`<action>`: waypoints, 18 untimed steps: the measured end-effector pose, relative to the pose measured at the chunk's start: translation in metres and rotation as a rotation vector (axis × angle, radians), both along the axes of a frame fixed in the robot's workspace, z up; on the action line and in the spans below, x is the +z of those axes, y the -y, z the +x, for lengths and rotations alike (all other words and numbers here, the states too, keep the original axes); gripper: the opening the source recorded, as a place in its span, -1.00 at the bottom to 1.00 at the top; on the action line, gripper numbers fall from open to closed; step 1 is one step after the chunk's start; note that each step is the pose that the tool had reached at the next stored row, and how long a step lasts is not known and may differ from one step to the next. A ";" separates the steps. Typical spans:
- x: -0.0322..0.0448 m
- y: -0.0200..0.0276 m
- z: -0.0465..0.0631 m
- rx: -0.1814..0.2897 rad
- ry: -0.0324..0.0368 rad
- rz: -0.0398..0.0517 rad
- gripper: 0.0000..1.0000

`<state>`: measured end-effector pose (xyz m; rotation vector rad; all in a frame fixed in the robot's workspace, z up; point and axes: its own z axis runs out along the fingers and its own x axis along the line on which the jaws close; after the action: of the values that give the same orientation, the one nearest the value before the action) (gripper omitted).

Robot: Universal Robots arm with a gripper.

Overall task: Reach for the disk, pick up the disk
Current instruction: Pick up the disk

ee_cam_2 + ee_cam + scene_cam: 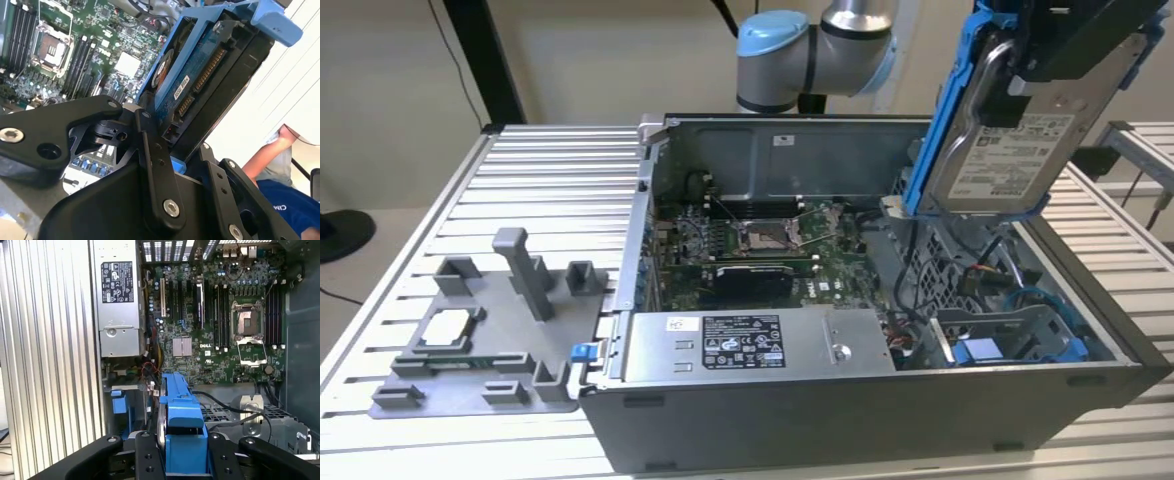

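The open computer case (854, 330) sits on the slatted table (534, 170), its motherboard (220, 315) exposed. High above the case's drive bay, toward the exterior view's right, the disk (1001, 140) hangs upright and clear of the chassis. Doing this well probably means a straight, steady hold, so the blue bracket (182, 415) does not slip or catch cables. The gripper (185, 450) is clenched on the disk, fingers (155, 165) pressing its flat faces.
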<state>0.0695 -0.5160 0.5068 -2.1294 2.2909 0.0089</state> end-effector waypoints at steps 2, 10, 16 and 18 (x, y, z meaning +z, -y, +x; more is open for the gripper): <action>0.0000 0.0048 0.001 0.000 0.0000 0.0001 -1.00; 0.0000 0.0228 0.004 0.001 0.0000 0.0000 -1.00; -0.0006 0.0353 0.009 0.003 0.0000 0.0002 -1.00; -0.0016 0.0387 0.010 0.004 0.0000 0.0000 -1.00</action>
<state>0.0799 -0.5548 0.5052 -2.1344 2.2862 0.0089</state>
